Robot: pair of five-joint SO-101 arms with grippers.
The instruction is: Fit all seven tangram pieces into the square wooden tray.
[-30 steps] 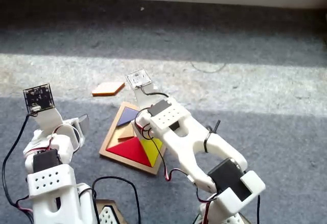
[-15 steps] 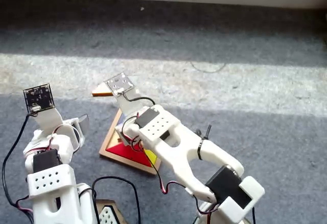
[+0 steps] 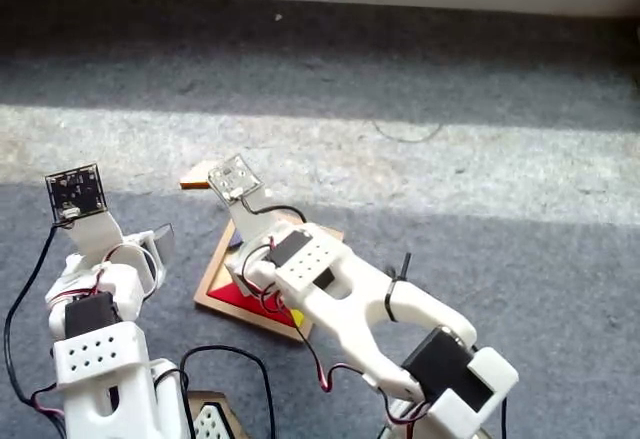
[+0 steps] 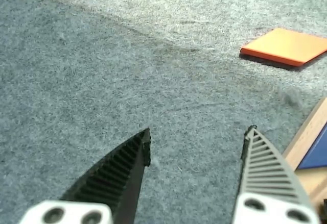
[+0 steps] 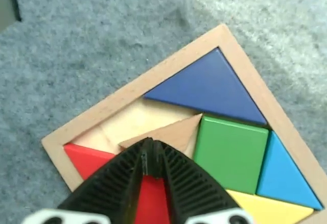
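Right wrist view: right gripper (image 5: 152, 157) over the wooden tray (image 5: 127, 99), jaws closed on nothing. Beside the tray, left gripper (image 4: 198, 137) wide open, empty; orange piece (image 4: 286, 46) outside it.

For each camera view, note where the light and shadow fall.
High view: a sunlit band crosses the carpet, with the orange piece at its lower edge and the tray in shade. Left wrist view: the orange piece is brightly lit, edged by a thin shadow. Right wrist view: the tray is evenly lit.
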